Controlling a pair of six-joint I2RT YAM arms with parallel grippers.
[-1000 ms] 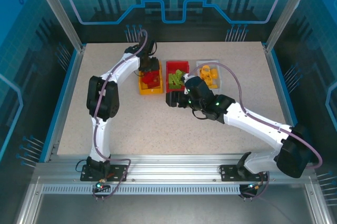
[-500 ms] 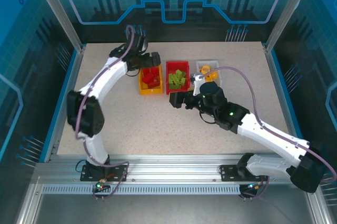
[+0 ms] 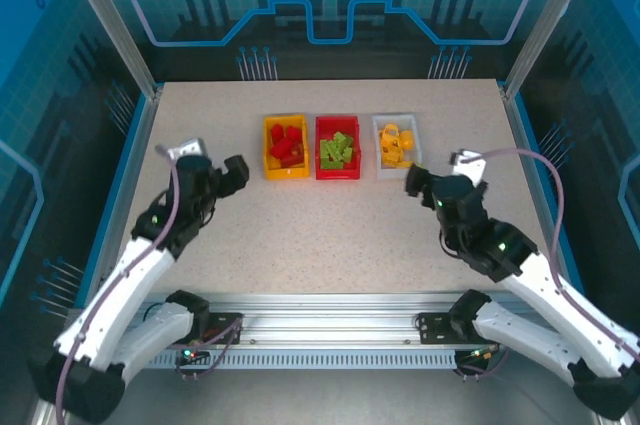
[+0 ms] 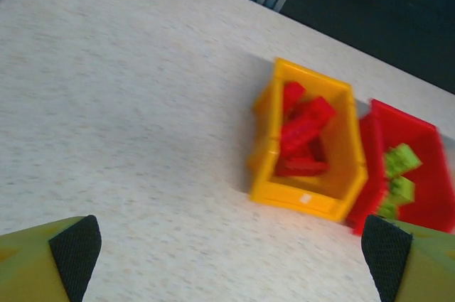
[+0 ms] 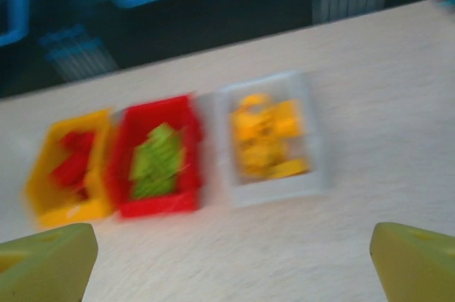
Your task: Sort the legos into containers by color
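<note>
Lower frame: left gripper and right gripper have drawn back from the bins over the last second. Both claws are spread wide and empty.

Upper centre, 3 bins in a row on the table:
- red legos in the yellow-orange bin
- green legos in the red bin
- yellow-orange legos in the white bin

Every brick in sight is binned, so the sorting looks finished.

Left gripper, right gripper: wide open

The left arm and right arm have white shells, black joints and black mounts at the table's near edge. A thin purple cable trails along each. The fingers are olive-yellow with black pads.
</note>
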